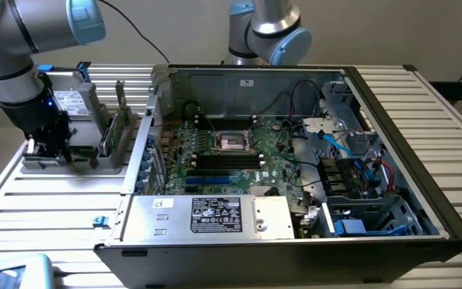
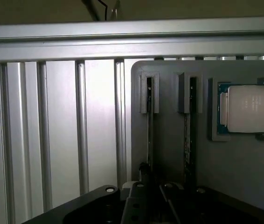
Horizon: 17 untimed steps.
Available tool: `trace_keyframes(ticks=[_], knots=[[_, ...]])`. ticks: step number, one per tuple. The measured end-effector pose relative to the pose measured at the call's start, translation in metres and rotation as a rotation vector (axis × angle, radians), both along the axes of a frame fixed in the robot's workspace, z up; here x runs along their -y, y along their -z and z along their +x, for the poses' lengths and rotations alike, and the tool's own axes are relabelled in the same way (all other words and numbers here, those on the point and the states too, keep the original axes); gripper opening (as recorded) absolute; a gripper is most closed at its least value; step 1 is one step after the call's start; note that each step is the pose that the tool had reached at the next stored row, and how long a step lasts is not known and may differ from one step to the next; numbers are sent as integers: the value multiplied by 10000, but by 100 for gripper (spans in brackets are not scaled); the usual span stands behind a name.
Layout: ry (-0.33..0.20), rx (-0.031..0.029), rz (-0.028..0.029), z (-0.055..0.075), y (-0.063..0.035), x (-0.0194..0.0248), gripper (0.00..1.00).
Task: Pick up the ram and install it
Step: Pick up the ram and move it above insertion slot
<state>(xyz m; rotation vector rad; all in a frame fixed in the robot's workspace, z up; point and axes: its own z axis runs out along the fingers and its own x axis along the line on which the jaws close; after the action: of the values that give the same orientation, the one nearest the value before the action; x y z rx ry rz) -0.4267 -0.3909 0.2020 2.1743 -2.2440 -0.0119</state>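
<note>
Ram stands on edge in a slot of the grey holder on the tabletop, at the exterior view's left of the PC case; 2nd stick in the next slot, CPU beside. Gripper is low over the holder, nearest the ram; open or closed, we can't tell. We judge the ram light, stiff, thin & fragile: grip across the flat faces near mid-length, clear of the contact edge.
</note>
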Motion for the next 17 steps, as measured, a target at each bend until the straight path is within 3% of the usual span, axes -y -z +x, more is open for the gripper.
trace_keyframes(ticks=[3, 17], knots=[[-1, -1, -1, 1, -75, 1, 14], [-319, 31, -15, 1, -649, 1, 14]])
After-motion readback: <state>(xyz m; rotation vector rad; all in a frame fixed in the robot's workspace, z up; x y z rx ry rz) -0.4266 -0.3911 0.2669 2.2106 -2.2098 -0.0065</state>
